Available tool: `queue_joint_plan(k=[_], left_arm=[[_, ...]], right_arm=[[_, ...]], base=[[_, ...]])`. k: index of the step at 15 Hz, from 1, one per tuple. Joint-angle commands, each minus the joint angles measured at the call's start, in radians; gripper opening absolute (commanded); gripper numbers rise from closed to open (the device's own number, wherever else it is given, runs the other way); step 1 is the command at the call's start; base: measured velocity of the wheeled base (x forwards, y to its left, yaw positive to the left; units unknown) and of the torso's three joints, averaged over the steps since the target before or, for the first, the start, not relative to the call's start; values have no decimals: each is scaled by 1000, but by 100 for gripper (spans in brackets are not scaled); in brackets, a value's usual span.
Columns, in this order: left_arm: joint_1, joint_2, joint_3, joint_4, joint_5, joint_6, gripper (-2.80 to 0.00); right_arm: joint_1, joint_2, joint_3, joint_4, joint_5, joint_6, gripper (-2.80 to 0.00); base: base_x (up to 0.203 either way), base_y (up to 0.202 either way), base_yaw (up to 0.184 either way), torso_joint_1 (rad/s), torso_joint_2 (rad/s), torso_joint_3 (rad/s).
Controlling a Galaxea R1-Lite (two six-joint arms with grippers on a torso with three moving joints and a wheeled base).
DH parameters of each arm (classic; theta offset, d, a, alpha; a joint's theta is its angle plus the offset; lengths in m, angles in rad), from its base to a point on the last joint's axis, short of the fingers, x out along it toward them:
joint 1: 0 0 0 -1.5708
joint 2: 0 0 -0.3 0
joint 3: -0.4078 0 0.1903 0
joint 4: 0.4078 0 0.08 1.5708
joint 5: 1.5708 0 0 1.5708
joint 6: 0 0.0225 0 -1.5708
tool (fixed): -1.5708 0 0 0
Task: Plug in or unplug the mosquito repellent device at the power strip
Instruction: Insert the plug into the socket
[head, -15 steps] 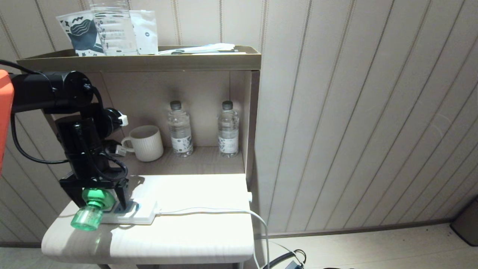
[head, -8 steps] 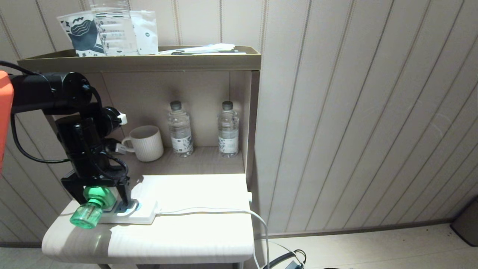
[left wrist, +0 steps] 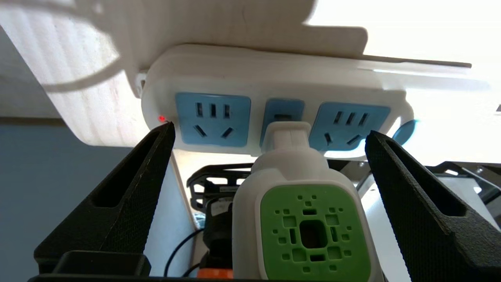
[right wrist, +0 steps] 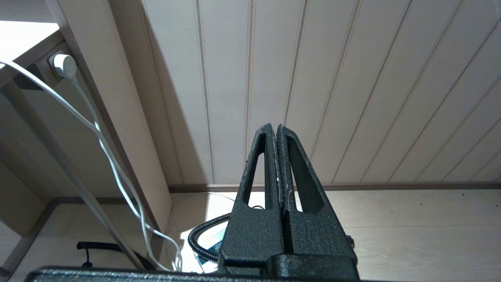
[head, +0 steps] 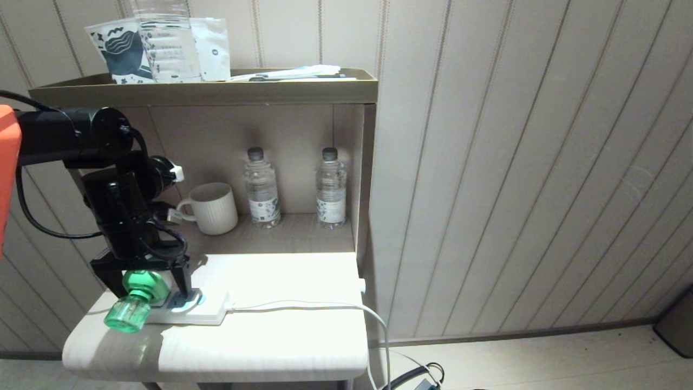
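The mosquito repellent device (head: 136,295), a white head with a green face (left wrist: 311,231) and a translucent green bottle, is plugged into the middle socket of the white power strip (head: 206,310) lying at the left of the small white table (head: 270,336). The bottle end points toward the table's front left. My left gripper (head: 146,288) reaches down from above and stands open, one finger on each side of the device, with clear gaps. In the left wrist view the left gripper (left wrist: 269,129) frames the strip's blue sockets (left wrist: 213,117). My right gripper (right wrist: 274,127) hangs shut and empty near the floor.
Behind the table a niche holds a ribbed mug (head: 212,207) and two water bottles (head: 261,187) (head: 331,187). The shelf above (head: 216,89) carries packets and a clear bottle. The strip's white cord (head: 325,306) runs off the table's right edge. A panelled wall (head: 514,162) fills the right.
The left gripper has edged slightly right around the device and stays open. The device remains in the strip. The whole view shifted a little.
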Motion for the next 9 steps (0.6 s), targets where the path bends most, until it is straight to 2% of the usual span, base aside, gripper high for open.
queue_joint_plan(k=[1,9], left_arm=[[3,11,6,10,-2,-1,0],[16,29,17,-48,-4,-1,0]], right_arm=[[0,0,0,1,0,-1,-280],[0,0,0,1,0,-1,-280]], base=[[0,0,0,0,0,0],[0,0,0,0,0,0]])
